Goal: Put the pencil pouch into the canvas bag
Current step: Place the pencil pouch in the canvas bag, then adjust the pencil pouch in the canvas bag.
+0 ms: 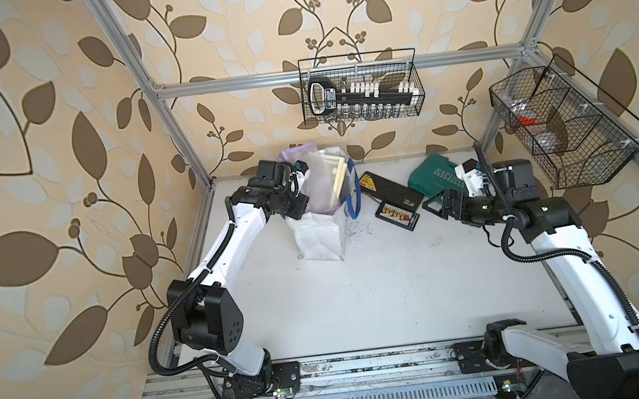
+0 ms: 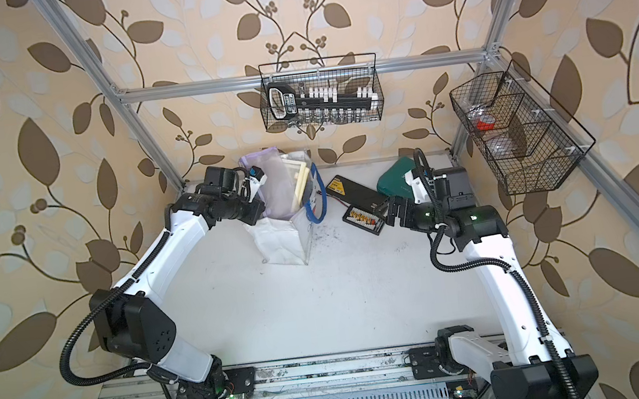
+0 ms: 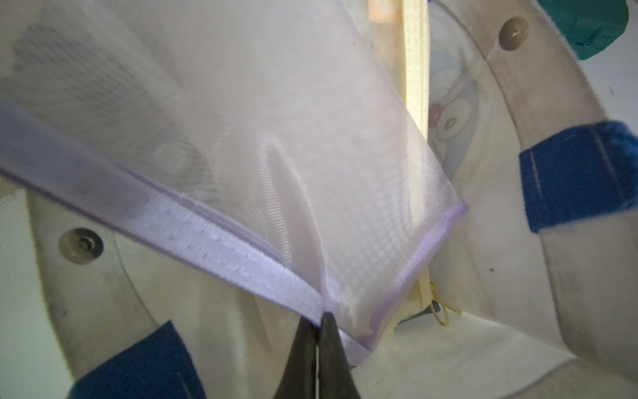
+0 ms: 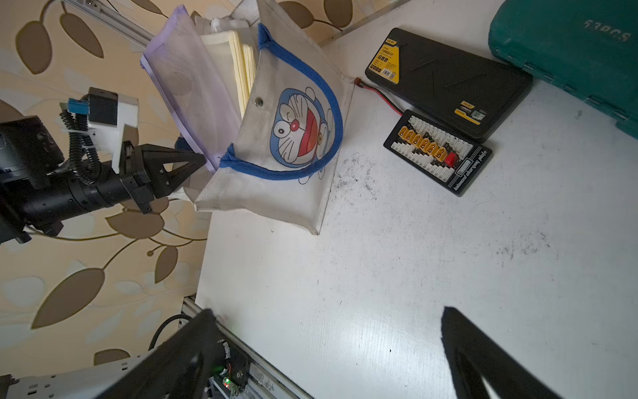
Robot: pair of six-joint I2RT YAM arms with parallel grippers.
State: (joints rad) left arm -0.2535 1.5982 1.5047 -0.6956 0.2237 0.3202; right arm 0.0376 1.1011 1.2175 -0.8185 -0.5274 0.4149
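The pencil pouch (image 1: 309, 177) (image 2: 270, 181) is pale purple see-through mesh. It stands tilted in the mouth of the canvas bag (image 1: 320, 237) (image 2: 279, 242), with its upper half sticking out. The bag is white with blue handles and a cartoon print (image 4: 297, 138), upright at the back left of the table. My left gripper (image 3: 322, 317) (image 4: 203, 159) is shut on the pouch's (image 3: 276, 138) lower corner, at the bag's rim (image 3: 552, 86). My right gripper (image 4: 326, 311) (image 1: 435, 207) hovers open over bare table, holding nothing.
A cream pouch (image 4: 241, 58) stands in the bag beside the purple one. Right of the bag lie a black battery pack (image 1: 387, 192), a charging board (image 1: 396, 216) and a green tool case (image 1: 435, 178). Wire baskets (image 1: 362, 87) (image 1: 565, 124) hang on the frame.
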